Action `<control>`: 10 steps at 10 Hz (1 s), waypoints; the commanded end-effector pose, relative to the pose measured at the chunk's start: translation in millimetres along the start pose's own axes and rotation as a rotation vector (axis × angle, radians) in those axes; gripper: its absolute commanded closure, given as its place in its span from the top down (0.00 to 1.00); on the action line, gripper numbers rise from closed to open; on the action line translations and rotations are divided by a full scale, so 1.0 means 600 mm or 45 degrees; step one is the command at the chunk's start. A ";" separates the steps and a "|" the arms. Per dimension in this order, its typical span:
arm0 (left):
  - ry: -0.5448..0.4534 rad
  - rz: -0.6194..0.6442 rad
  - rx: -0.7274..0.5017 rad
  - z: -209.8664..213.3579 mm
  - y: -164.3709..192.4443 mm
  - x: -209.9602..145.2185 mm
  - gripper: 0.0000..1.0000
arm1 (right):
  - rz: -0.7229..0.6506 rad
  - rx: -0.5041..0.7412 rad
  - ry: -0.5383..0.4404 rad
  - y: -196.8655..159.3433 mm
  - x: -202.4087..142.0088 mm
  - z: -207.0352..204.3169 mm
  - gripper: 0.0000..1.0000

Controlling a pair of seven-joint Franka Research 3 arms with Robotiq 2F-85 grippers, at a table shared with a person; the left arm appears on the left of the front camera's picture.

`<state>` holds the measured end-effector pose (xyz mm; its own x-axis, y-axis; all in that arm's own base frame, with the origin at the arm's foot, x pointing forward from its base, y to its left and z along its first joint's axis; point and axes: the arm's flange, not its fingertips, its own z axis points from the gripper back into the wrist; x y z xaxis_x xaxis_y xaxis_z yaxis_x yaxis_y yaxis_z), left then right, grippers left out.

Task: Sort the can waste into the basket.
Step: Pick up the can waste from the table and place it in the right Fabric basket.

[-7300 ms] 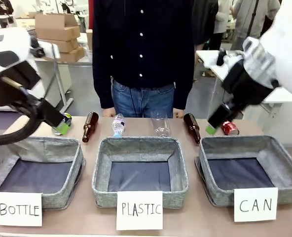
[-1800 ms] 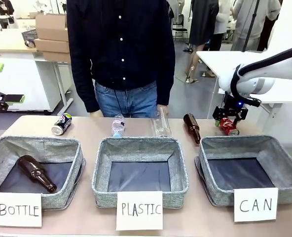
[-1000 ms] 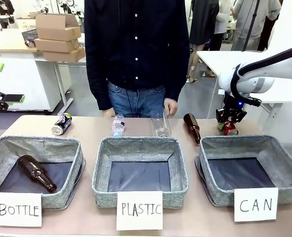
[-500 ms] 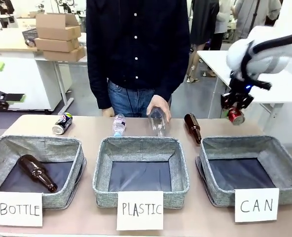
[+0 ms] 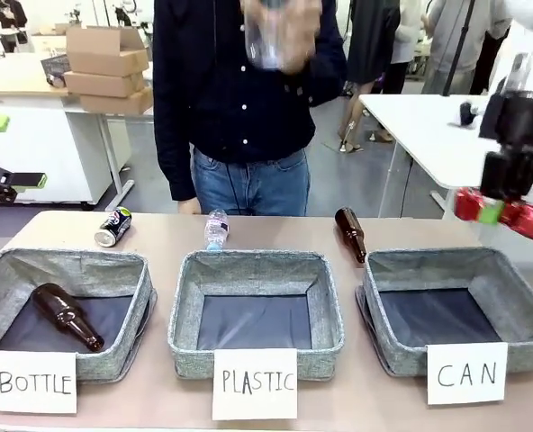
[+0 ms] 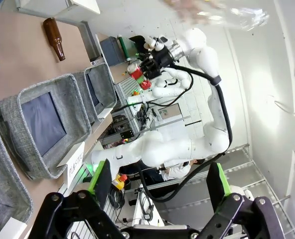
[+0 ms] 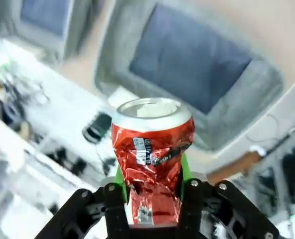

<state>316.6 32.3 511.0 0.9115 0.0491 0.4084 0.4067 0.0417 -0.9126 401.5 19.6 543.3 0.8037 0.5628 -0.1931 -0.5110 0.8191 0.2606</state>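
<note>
The left gripper (image 6: pixel 158 175) is at the far left, its fingers spread wide with nothing between them. The black can (image 5: pixel 112 226) lies on its side on the table (image 5: pixel 275 236), just beyond the BOTTLE basket (image 5: pixel 68 263). At the right sits the CAN basket (image 5: pixel 429 261). The right gripper (image 5: pixel 496 212) grips the crumpled red can (image 7: pixel 151 142) tightly, holding it in the air above that basket's far right edge.

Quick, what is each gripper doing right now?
Left gripper: open, holding nothing.
Right gripper: shut on the red can.
</note>
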 end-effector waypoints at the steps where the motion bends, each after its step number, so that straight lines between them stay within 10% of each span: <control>1: -0.010 -0.030 -0.027 -0.004 -0.002 0.001 1.00 | 0.213 -0.163 0.024 0.000 0.003 -0.044 0.00; 7: -0.010 -0.030 -0.027 -0.004 -0.002 0.001 1.00 | 0.348 -0.184 0.023 0.003 -0.001 -0.044 0.00; 8: -0.010 -0.030 -0.027 -0.004 -0.002 0.001 1.00 | 0.357 -0.195 0.023 0.001 -0.002 -0.044 0.98; 10: -0.010 -0.030 -0.027 -0.004 -0.002 0.001 1.00 | 0.376 -0.190 -0.002 -0.002 -0.002 -0.044 1.00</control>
<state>316.6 32.2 511.0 0.9115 0.0490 0.4083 0.4066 0.0417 -0.9127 393.9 26.3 518.9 0.6430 0.7502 -0.1538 -0.7295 0.6612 0.1752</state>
